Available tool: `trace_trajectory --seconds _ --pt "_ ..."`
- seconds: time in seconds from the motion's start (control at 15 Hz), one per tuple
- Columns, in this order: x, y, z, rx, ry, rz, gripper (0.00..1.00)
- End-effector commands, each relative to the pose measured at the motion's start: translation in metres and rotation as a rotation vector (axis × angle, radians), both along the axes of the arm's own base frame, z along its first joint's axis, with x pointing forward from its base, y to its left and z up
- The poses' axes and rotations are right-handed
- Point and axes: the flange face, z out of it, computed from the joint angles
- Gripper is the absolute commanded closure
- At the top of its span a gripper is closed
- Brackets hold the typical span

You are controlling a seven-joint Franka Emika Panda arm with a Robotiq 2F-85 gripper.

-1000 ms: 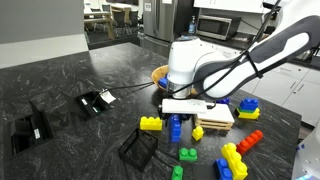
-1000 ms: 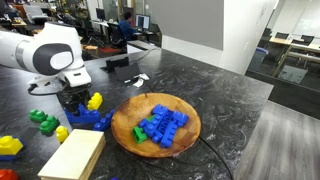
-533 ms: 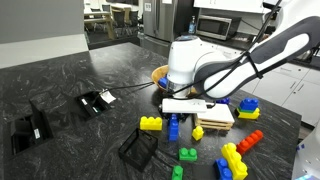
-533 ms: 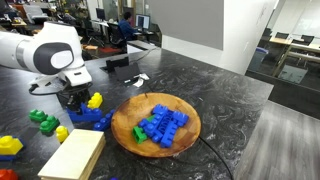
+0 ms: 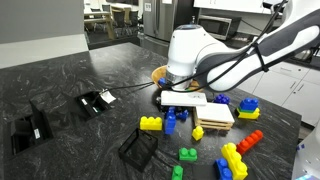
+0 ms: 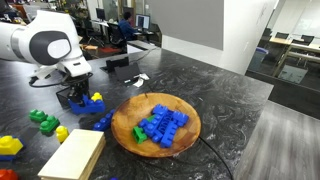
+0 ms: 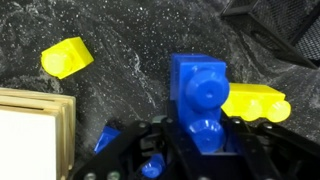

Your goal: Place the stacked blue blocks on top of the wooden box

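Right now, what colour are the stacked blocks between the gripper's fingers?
Blue. The wrist view shows the blocks best.

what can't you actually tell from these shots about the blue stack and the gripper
- Grip on the stacked blue blocks: in the wrist view the stack hides the fingertips of the gripper; too small in both exterior views.
- Brick count: the wrist view shows only the top brick, from above.
- The wooden box: cut off by the wrist view's left edge.

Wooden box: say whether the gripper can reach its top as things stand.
Probably yes. The gripper holds the stacked blue blocks beside the wooden box, whose white top looks bare; another blue block lies on the table between them.
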Motion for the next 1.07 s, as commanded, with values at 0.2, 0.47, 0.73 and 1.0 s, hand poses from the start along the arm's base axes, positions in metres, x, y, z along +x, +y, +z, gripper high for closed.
trace_trajectory --seconds 0.2,0.47,0.73,1.0 --pt "-0.007 -0.009 0.037 0.029 -0.057 0.1 0.89" --pt "-0.015 -0.03 0.059 0.027 -0.067 0.141 0.89" --pt "-0.035 -0.056 0.074 0.011 -0.06 0.233 0.89" --pt "-0.071 -0.08 0.083 -0.022 -0.013 0.226 0.89"
